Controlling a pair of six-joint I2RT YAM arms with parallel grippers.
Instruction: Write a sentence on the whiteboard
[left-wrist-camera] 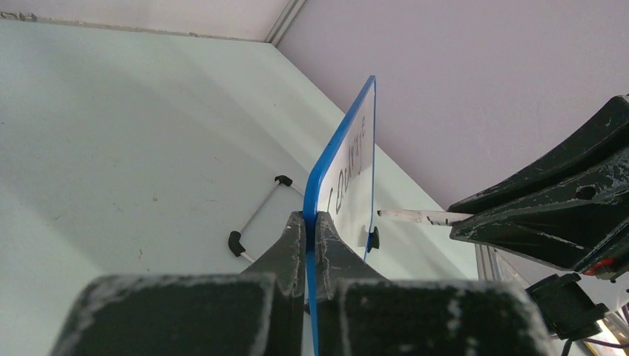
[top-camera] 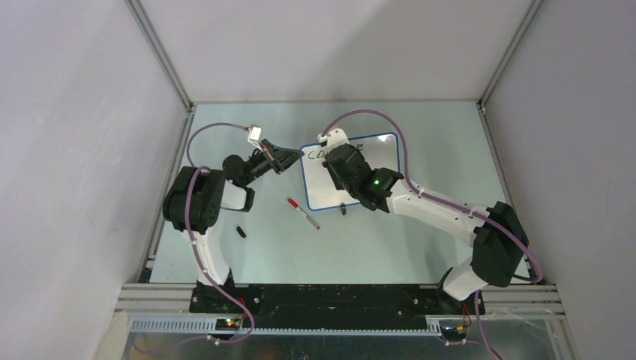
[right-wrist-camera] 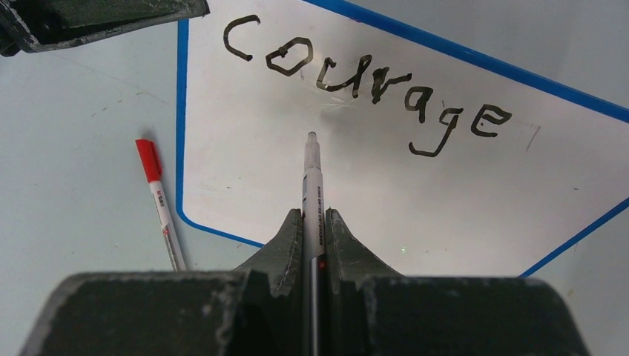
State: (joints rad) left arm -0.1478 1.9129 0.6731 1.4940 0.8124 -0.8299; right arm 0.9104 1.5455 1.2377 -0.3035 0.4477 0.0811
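Note:
The whiteboard (top-camera: 319, 187), white with a blue rim, is held up at a tilt above mid-table. My left gripper (top-camera: 294, 156) is shut on its left edge; in the left wrist view the blue rim (left-wrist-camera: 326, 167) runs between the closed fingers (left-wrist-camera: 311, 221). My right gripper (right-wrist-camera: 314, 216) is shut on a white marker (right-wrist-camera: 312, 178) and hovers over the board's upper middle (top-camera: 341, 161). The marker's tip sits just below the black handwritten word "courage" (right-wrist-camera: 371, 81), the only part of the sentence that shows. Whether the tip touches the board I cannot tell.
A red-capped marker (top-camera: 303, 213) lies on the table left of the board's near corner (right-wrist-camera: 159, 200). A small black cap (top-camera: 241, 232) rests near the left arm. A black foot (top-camera: 343, 209) shows at the board's near edge. Enclosure walls close the table's sides and back.

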